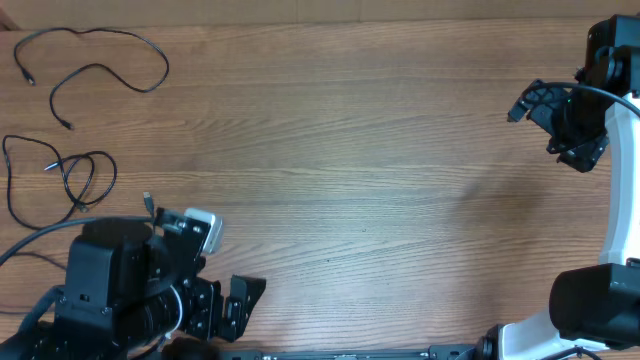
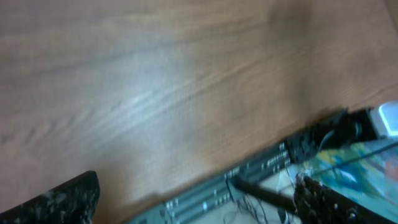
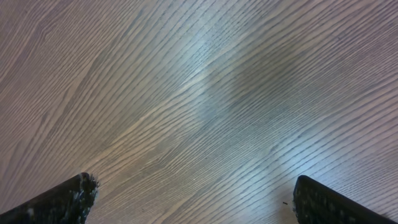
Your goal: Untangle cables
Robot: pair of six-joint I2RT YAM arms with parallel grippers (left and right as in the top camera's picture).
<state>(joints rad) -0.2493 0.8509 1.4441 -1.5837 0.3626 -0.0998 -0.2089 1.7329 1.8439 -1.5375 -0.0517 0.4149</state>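
A bare wood-grain counter (image 1: 380, 200) fills all my views. Nearest me, at the near-left edge, sits the left arm (image 1: 110, 285). The left jaws are spread wide and empty over bare wood by the front rail. A silver-tipped plug (image 1: 147, 199) pokes out just beside that arm, but I can't tell from overhead which cord it belongs to. Just beyond lies the nearer cable (image 1: 112, 170), a thin black cord looped over itself. In the far-left corner the far cable (image 1: 163, 66) lies in an open curve, apart from the first. At the far right, the right arm (image 1: 622, 200) holds the right jaws wide apart and empty, well away from both cables. I judge these cords light, limp and slippery. I'd pinch close behind a plug, where they're stiffest, and drag slowly.
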